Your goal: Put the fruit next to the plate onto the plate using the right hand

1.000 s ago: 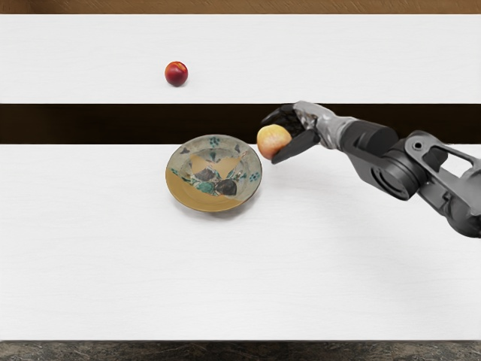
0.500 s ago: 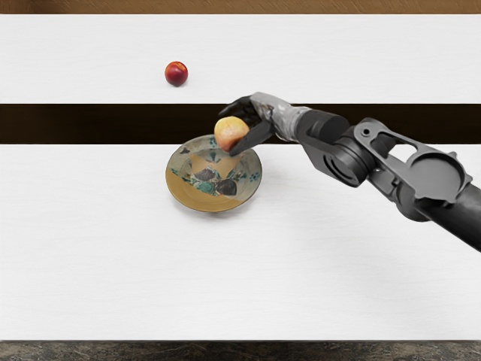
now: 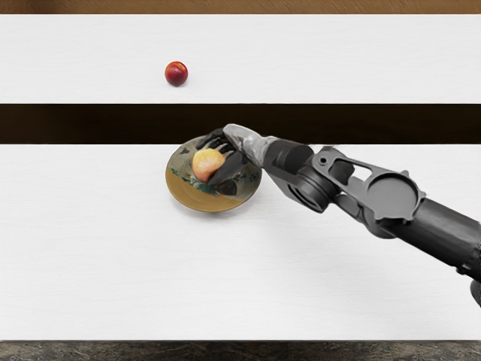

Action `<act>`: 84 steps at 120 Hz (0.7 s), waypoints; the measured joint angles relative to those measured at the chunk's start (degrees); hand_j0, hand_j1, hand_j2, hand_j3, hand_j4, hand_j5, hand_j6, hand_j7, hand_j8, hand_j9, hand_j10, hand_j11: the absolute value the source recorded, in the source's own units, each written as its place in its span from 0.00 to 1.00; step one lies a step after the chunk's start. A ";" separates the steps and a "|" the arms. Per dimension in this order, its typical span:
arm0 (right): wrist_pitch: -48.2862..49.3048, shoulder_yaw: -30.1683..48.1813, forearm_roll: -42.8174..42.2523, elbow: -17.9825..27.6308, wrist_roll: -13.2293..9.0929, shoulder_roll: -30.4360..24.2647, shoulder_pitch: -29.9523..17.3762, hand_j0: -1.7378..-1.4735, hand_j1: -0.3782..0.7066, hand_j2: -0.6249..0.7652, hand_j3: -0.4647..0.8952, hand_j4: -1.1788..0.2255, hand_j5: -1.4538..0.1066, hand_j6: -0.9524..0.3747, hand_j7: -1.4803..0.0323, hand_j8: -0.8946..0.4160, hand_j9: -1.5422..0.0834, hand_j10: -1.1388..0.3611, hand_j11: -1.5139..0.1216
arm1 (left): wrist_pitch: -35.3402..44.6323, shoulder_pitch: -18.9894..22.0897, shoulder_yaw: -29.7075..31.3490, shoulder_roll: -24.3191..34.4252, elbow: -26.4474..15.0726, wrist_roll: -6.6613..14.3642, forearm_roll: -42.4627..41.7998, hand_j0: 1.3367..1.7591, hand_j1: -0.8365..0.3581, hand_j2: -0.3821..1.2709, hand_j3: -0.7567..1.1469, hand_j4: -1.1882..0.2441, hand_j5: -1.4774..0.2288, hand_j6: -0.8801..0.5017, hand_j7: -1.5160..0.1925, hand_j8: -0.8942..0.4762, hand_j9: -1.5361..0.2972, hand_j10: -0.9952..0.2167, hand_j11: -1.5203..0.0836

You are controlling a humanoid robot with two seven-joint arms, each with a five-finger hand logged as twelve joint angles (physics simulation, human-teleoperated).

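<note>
Currently the right hand (image 3: 231,154) has its dark fingers curled round the fruit (image 3: 206,163), yellow-orange with a reddish blush, over the middle of the patterned ochre plate (image 3: 184,194). That plate sits on a plain white table (image 3: 150,271); at eleven o'clock, beyond a dark gap (image 3: 90,124), a red fruit (image 3: 176,73) lies on a white far surface (image 3: 338,60).

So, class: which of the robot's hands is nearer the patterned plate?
Right. The right hand is directly over the plate, fingers closed on the yellow-orange fruit. The left hand is not in view, so its place relative to the plate cannot be told.
</note>
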 joint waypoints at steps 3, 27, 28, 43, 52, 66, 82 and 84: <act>-0.09 -0.14 0.00 -0.16 -0.01 0.11 0.00 0.30 0.52 0.57 0.34 0.48 0.50 0.37 0.54 0.34 0.54 0.42 0.52 | 0.00 0.00 0.00 0.00 0.00 0.00 0.00 0.76 0.76 0.26 0.40 0.67 0.69 0.47 0.71 0.48 0.67 0.63 0.76; -0.86 -1.08 -0.11 -0.78 -0.29 0.58 0.42 0.30 0.44 0.50 0.34 0.55 0.59 0.42 0.62 0.39 0.62 0.48 0.60 | 0.00 0.00 0.00 0.00 0.00 0.00 0.00 0.76 0.76 0.26 0.40 0.67 0.69 0.47 0.71 0.48 0.67 0.63 0.76; -1.04 -1.12 -0.11 -0.79 -0.30 0.60 0.43 0.30 0.43 0.49 0.34 0.56 0.60 0.43 0.64 0.40 0.63 0.49 0.61 | 0.00 0.00 0.00 0.00 0.00 0.00 0.00 0.76 0.76 0.26 0.40 0.67 0.69 0.47 0.71 0.48 0.67 0.63 0.76; -2.70 -1.97 -0.13 -0.49 -0.40 0.59 0.64 0.30 0.27 0.47 0.34 0.67 0.73 0.55 0.78 0.52 0.76 0.60 0.74 | 0.00 0.00 0.00 0.00 0.00 -0.01 0.00 0.76 0.76 0.26 0.40 0.67 0.69 0.47 0.71 0.48 0.67 0.63 0.76; -3.00 -1.96 -0.05 0.75 -0.48 -0.55 1.26 0.30 0.21 0.46 0.34 0.71 0.78 0.59 0.83 0.56 0.81 0.64 0.79 | 0.00 0.00 0.00 0.00 0.00 -0.01 0.00 0.76 0.76 0.26 0.40 0.67 0.69 0.47 0.71 0.48 0.67 0.63 0.76; -3.06 -1.53 0.46 4.72 -1.20 -4.59 2.53 0.30 0.15 0.45 0.34 0.75 0.83 0.63 0.88 0.60 0.85 0.68 0.83 | 0.00 0.00 0.00 0.00 0.00 -0.01 0.00 0.76 0.76 0.26 0.40 0.67 0.69 0.47 0.71 0.48 0.67 0.63 0.76; -1.98 0.18 0.86 8.68 -3.32 -7.99 3.48 0.30 0.11 0.45 0.34 0.78 0.86 0.66 0.91 0.62 0.88 0.70 0.86 | 0.00 0.00 0.00 0.00 0.00 -0.01 0.00 0.76 0.76 0.26 0.40 0.67 0.69 0.47 0.71 0.48 0.67 0.63 0.76; -1.52 0.50 1.18 8.98 -3.45 -8.35 3.53 0.30 0.11 0.45 0.34 0.78 0.87 0.66 0.91 0.63 0.89 0.71 0.86 | 0.00 0.00 0.00 0.00 0.00 -0.01 0.00 0.76 0.76 0.26 0.40 0.67 0.69 0.47 0.71 0.48 0.67 0.63 0.76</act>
